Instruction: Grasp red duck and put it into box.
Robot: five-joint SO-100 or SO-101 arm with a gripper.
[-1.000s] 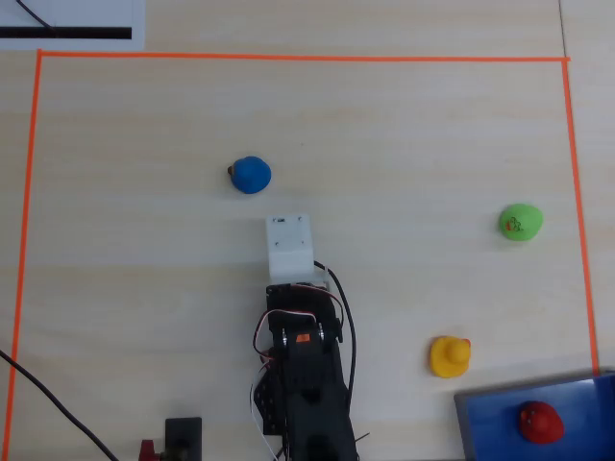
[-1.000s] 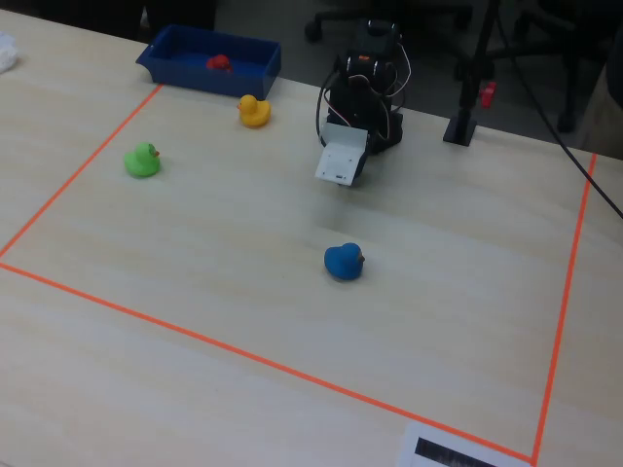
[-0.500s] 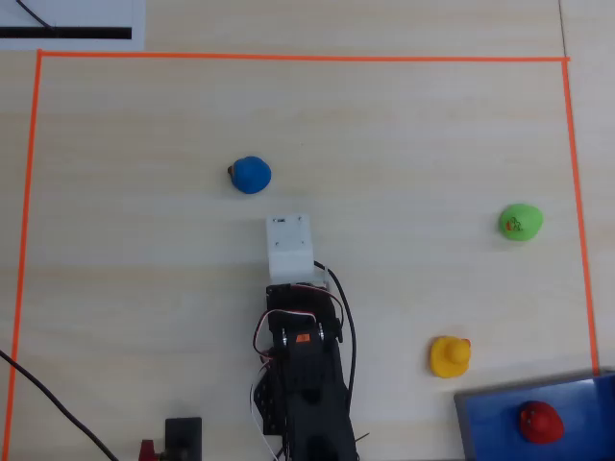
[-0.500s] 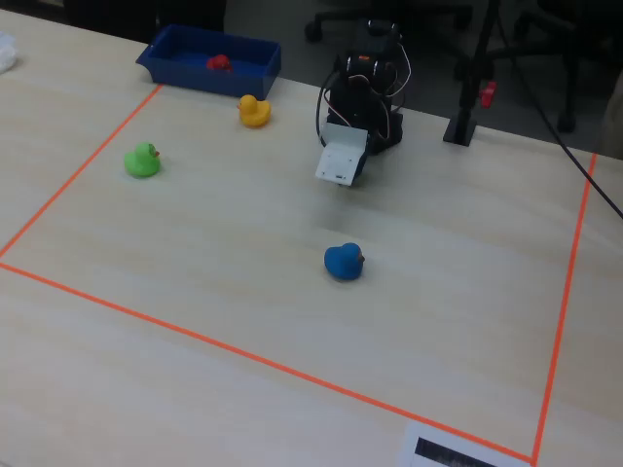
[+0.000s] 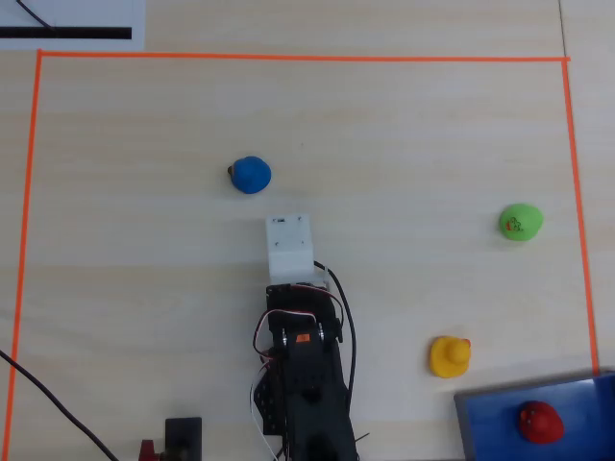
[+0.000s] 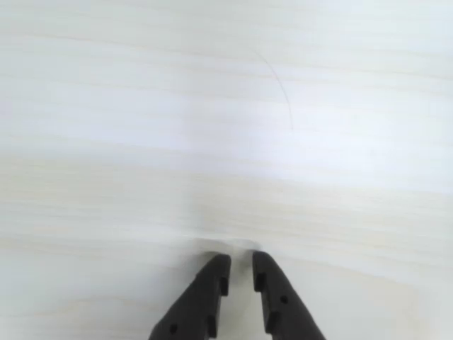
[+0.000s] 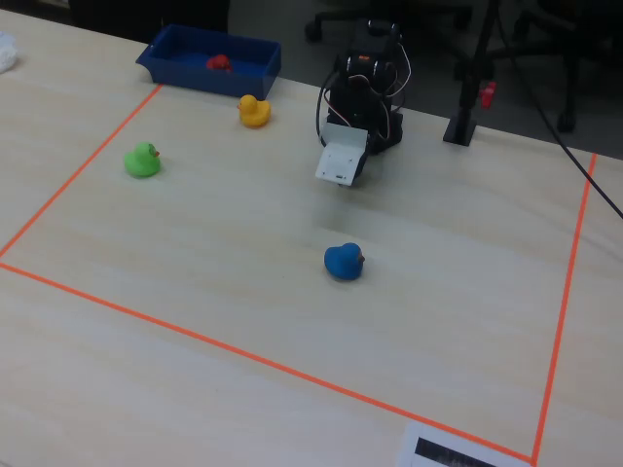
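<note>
Tool (image 6: 241, 263): seen from the wrist view, two dark fingers stand almost together with a thin slit of pale table between their tips; nothing is pinched between them.
Arm (image 5: 303, 370): folded low at the bottom middle of the overhead view, its white wrist housing (image 5: 290, 247) pointing up the frame toward the blue duck; in the fixed view the same white housing (image 7: 342, 160) tilts down over the table.
Table (image 5: 404, 134): light wood grain, marked off by an orange tape border (image 5: 298, 58).
Blue duck (image 5: 251, 174): nearest to the arm, just beyond the white housing and a little left of it in the overhead view, standing alone on the wood.
Yellow duck (image 5: 449, 355): to the right of the arm in the overhead view, just beside the box's upper left corner but outside it.
Green duck (image 5: 520, 221): well apart from the arm, near the right-hand tape line.
Box (image 5: 490, 413): blue tray at the lower right corner of the overhead view, well to the right of the arm, crossing the tape line.
Red duck (image 5: 540, 421): lying inside the box, on its blue floor; the fixed view also shows it (image 7: 219, 63) within the tray walls (image 7: 195, 73).
</note>
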